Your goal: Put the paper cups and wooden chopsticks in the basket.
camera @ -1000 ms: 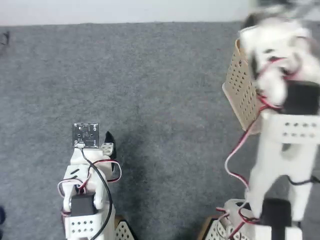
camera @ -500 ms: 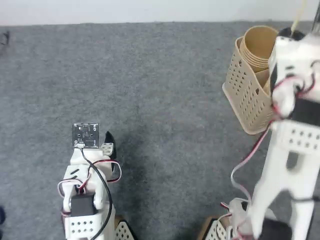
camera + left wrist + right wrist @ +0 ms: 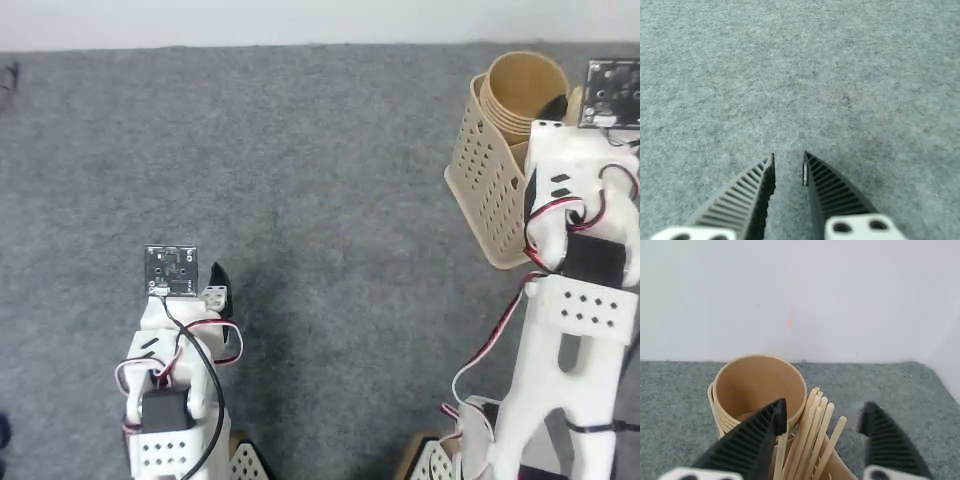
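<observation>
Above chopsticks [image 3: 812, 432], right tool [image 3: 823, 409] gapes empty.

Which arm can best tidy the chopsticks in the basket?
Right. Its jaws stand open over the chopsticks and paper cups in the basket. The left jaws sit far off, over carpet.

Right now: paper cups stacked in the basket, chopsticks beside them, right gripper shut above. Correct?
Not shut: the right wrist view shows the right gripper open, jaws wide apart above the chopsticks. The paper cups are stacked in the basket, chopsticks beside them.
</observation>
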